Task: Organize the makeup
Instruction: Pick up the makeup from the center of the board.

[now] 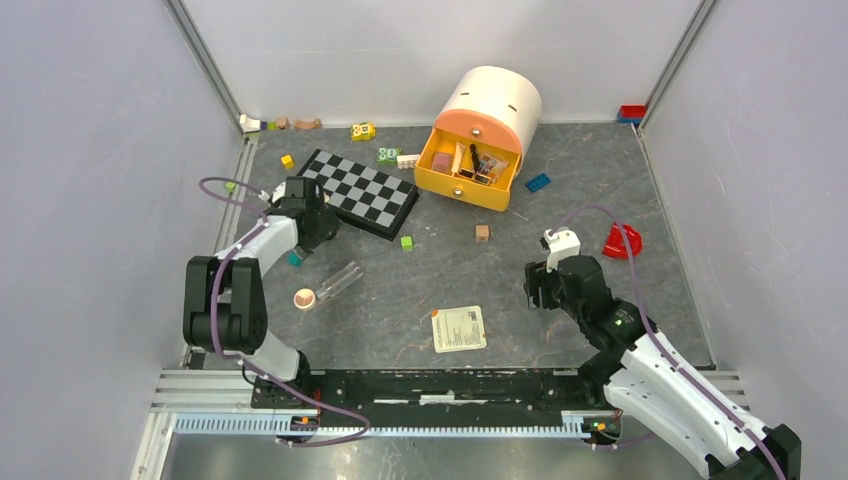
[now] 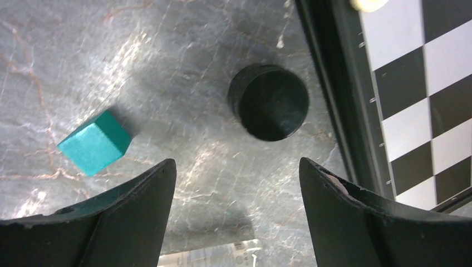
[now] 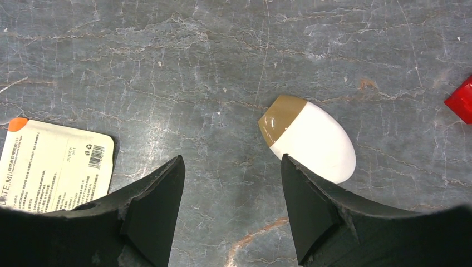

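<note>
- Left hand [image 2: 236, 167]: fingers spread wide with nothing between them, low over bare counter [image 2: 167, 67].
- Teal cube [image 2: 94, 142]: at the left hand's 10 o'clock, clear of the fingers.
- Black round pot [image 2: 270, 103]: at the left hand's 12 o'clock, ahead of the fingertips and untouched. It sits just beside the edge of the chessboard [image 2: 423, 83], which fills the 2 o'clock side.
- Overhead view: the round peach compact [image 1: 304, 298] is at the left hand's 6 o'clock and the clear tube [image 1: 340, 280] at its 5 o'clock, the two near each other.
- White printed sachet [image 1: 458, 328]: flat on the counter, between the two arms.
- Yellow drawer box [image 1: 470, 165]: at the counter's 12 o'clock, drawer open, small cosmetics inside. They are too small to tell apart.
- Right hand [image 3: 231, 161]: wide open, gripping nothing.
- White egg-shaped bottle [image 3: 309, 142]: tan-capped, on its side at the right hand's 2 o'clock, just beside one fingertip. Cannot tell whether they touch.
- Red piece [image 3: 462, 100]: at 2 o'clock, at the frame edge.
</note>
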`<state>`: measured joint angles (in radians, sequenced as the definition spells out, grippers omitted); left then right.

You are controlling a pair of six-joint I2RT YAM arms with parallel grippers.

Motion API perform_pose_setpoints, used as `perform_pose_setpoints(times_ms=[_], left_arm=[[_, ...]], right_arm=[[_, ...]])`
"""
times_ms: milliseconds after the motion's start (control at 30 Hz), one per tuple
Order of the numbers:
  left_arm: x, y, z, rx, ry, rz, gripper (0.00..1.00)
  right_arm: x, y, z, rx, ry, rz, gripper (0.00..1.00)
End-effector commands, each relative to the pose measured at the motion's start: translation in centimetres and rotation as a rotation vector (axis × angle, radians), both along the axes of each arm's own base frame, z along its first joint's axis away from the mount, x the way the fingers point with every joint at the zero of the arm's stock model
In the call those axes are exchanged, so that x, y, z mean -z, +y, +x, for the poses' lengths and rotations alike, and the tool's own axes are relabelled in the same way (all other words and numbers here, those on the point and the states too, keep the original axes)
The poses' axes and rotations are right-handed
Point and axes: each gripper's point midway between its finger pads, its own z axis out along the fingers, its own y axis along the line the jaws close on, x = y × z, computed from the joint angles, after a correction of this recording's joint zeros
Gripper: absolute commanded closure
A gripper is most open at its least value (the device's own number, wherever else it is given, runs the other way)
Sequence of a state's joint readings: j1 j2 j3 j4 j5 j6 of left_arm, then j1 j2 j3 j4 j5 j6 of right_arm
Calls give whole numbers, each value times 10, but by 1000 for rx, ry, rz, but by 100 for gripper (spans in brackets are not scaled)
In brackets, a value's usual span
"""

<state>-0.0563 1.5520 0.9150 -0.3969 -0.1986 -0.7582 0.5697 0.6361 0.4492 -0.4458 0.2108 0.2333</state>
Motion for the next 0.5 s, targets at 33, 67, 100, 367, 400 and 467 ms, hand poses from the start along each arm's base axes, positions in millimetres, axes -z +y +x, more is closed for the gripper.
perform_pose_setpoints(times_ms=[33, 67, 100, 367, 400, 467], left_arm=[[-20, 4, 39, 14, -84, 33, 13], [-19, 6, 40, 13, -70, 46, 12], [-17, 8, 42, 12, -58, 60, 13], [-4, 14, 50, 15, 11, 98, 14], [-2, 15, 50, 15, 20, 104, 15], [1, 16, 49, 13, 33, 112, 17]], right_arm=[[-18, 4, 8, -9, -57, 17, 29], [-18, 5, 9, -10, -57, 17, 29], [-18, 5, 8, -10, -56, 16, 29], [-18, 4, 8, -7, -57, 15, 29], [-18, 4, 8, -8, -56, 14, 29], [-17, 4, 8, -8, -56, 13, 29]])
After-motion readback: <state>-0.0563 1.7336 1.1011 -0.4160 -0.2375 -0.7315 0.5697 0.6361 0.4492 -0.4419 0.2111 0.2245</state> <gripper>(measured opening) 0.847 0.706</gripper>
